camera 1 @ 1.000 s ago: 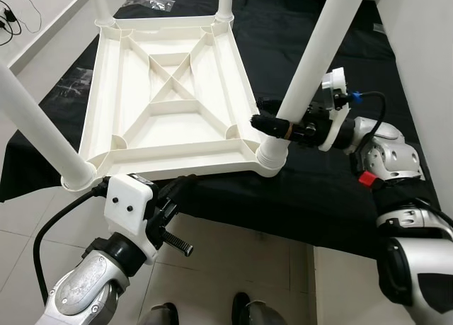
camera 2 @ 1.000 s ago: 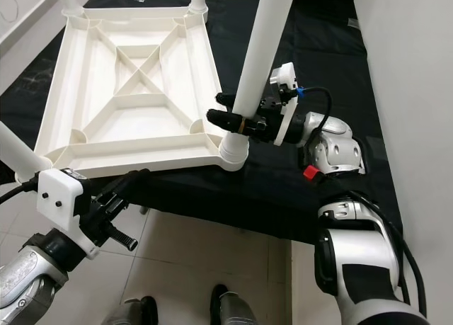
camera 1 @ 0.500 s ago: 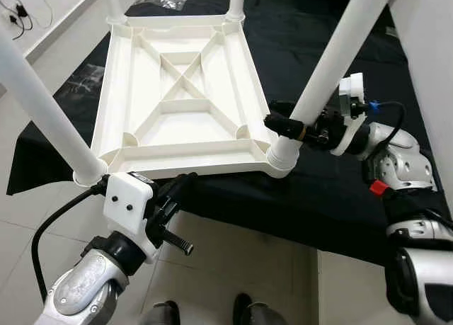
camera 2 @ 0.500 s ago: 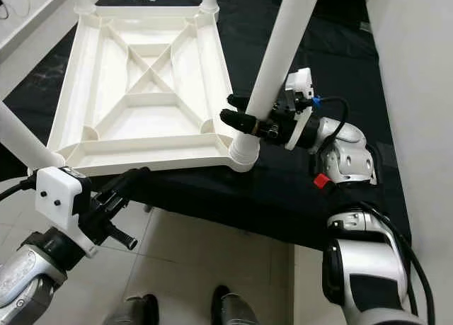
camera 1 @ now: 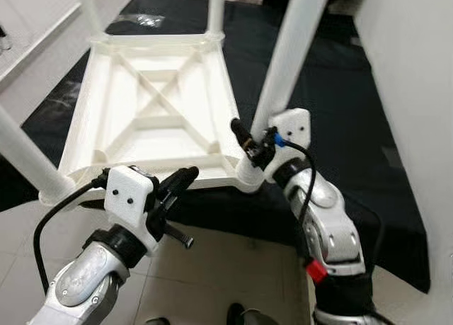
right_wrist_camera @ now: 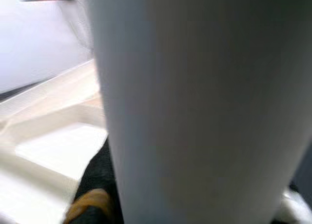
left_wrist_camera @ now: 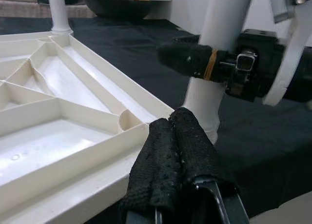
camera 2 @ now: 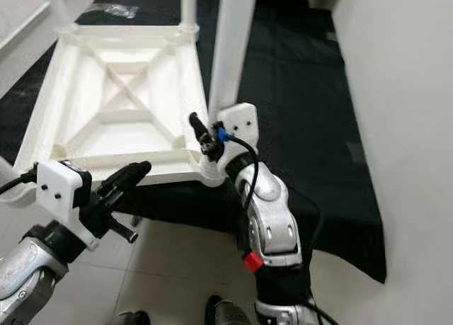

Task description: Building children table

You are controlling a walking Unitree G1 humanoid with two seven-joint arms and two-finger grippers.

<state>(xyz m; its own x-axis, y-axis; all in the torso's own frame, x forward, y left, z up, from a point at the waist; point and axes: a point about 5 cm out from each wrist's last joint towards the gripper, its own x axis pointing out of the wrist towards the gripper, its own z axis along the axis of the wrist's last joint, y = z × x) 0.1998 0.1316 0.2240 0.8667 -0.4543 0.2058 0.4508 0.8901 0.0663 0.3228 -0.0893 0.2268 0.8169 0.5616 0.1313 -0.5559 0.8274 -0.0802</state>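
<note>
Change: right arm swung nearer me since earlier, I noted.
Right pincer (camera 1: 249, 144): clamped around near-right leg (camera 1: 287, 56).
Left pincer (camera 1: 180, 182): fingers together, beside the upturned table (camera 1: 152, 112)'s near rim.
Table: on black-draped worktop (camera 1: 340, 105).

White plastic children's table (camera 1: 152, 116), upside down on a black cloth (camera 1: 333, 105). The ribbed underside faces up, with an X-shaped brace inside a raised rim. Round white legs stand in the corner sockets: the near right leg (camera 1: 287, 56) rises steeply, the near left leg (camera 1: 21, 155) leans outward, and two far legs (camera 1: 216, 10) stand at the back corners.
</note>
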